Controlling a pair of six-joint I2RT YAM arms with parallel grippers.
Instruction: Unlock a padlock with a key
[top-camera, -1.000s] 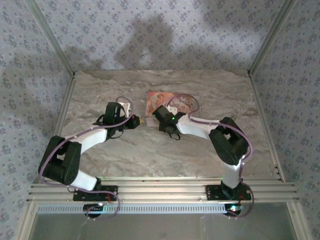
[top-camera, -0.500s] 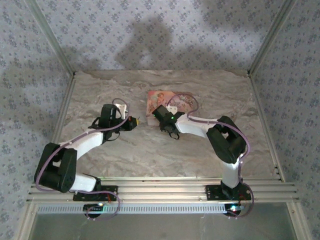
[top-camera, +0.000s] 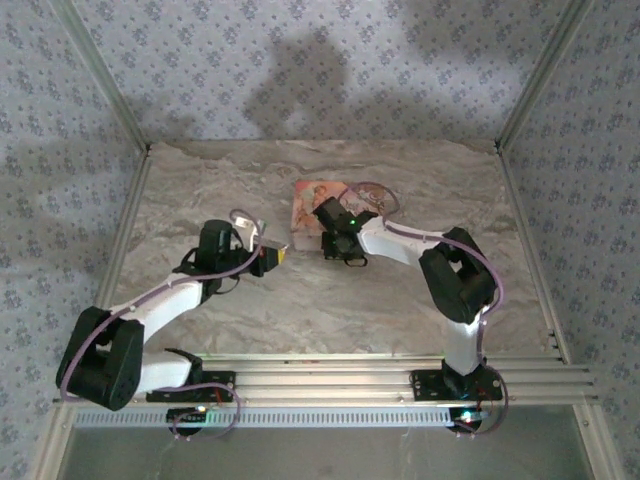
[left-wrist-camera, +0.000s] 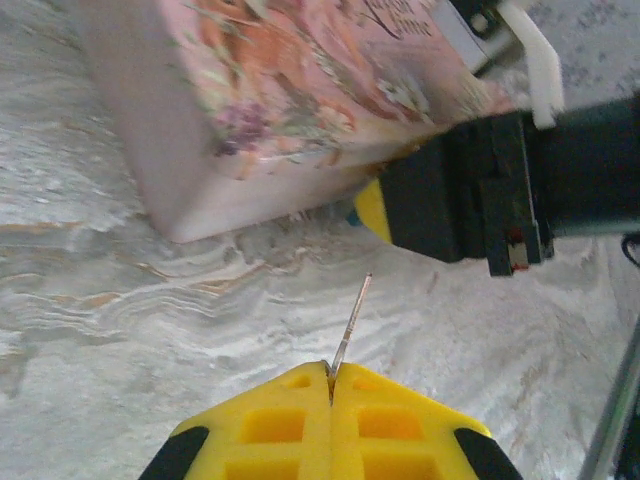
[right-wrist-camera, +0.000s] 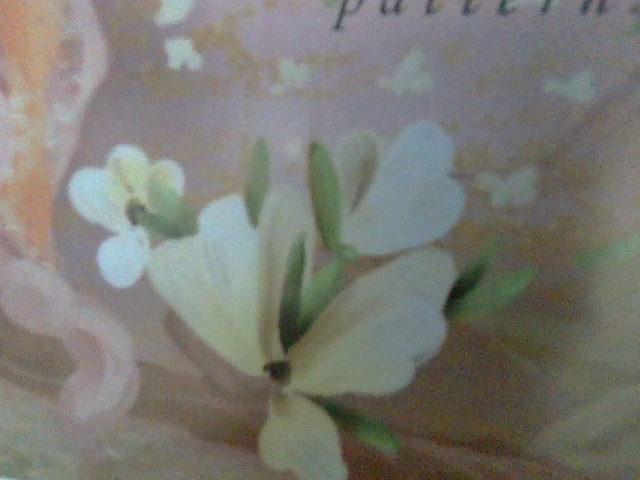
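Since a second ago your left arm is shifting, bringing the left gripper (top-camera: 273, 256) a little higher beside the pink box (top-camera: 318, 200). Your right gripper (top-camera: 330, 225) is closing in on the box's near edge.

- Left fingers are clamping shut on the key (left-wrist-camera: 350, 318), its blade projecting from between the yellow pads.
- The blade's long axis is pointing up and slightly right in the left wrist view, toward the right gripper's yellow pad (left-wrist-camera: 372, 208) under the box corner.
- The padlock (left-wrist-camera: 356, 214) is showing only as a blue speck beside that pad. That is probably it, but this is unconfirmed.
- Right gripper's grip: cannot tell.
- Left arm is sitting higher for insertion.
- Bare tabletop (left-wrist-camera: 150, 300) is lying between blade tip and pad. The box wall is crowding the upper left, so you are likely needing a straight, narrow approach.
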